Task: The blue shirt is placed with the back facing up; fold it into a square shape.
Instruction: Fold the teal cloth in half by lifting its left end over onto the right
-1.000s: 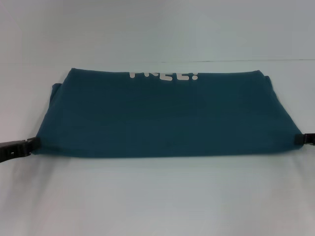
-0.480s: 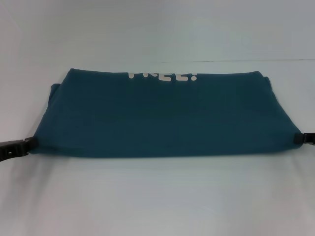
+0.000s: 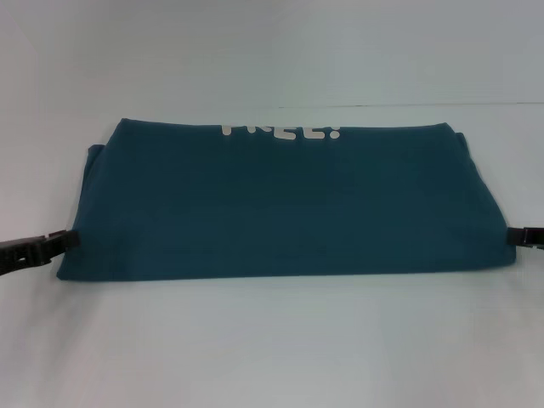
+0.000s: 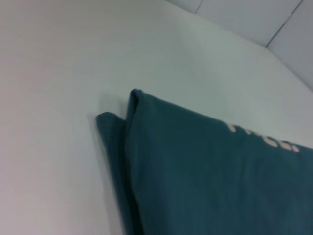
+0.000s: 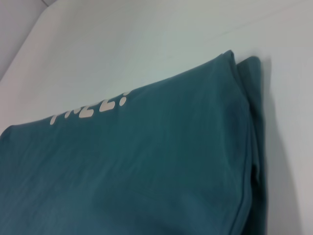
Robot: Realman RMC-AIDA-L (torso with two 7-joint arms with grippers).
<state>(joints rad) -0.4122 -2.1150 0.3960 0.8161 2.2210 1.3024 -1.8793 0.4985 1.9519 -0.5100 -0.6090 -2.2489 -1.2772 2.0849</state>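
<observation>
A: Item count?

B: One shirt [image 3: 280,200], two grippers, one table [image 3: 272,340]. The shirt lies folded into a wide band across the middle of the table. White lettering [image 3: 282,131] shows at its far edge.

A: Is the lettering legible?

B: Only partly. The far fold cuts off the upper half of the letters in the head view. The left wrist view shows only a few blurred letter strokes [image 4: 264,138] on the shirt [image 4: 210,176]. The right wrist view shows a short run of letters ending in an exclamation mark [image 5: 88,110] on the shirt [image 5: 146,166].

A: Layers?

B: Both wrist views show two stacked folded edges at the shirt's far corners. The number of layers beneath them cannot be determined.

A: Left gripper position and state?

B: The left gripper [image 3: 61,241] enters from the left edge of the head view, low over the table and nearly horizontal. Its tip touches the shirt's left side near the front corner. The arm behind it is cut off by the frame. Its finger state cannot be told.

A: Right gripper?

B: The right gripper [image 3: 515,235] enters from the right edge, also low and horizontal. Its tip meets the shirt's right side near the front corner. Only a short dark section is visible. Whether it pinches fabric cannot be told.

A: Do the wrist views show fingers?

B: No. Each shows only shirt and table [image 4: 58,98] [image 5: 171,39].
</observation>
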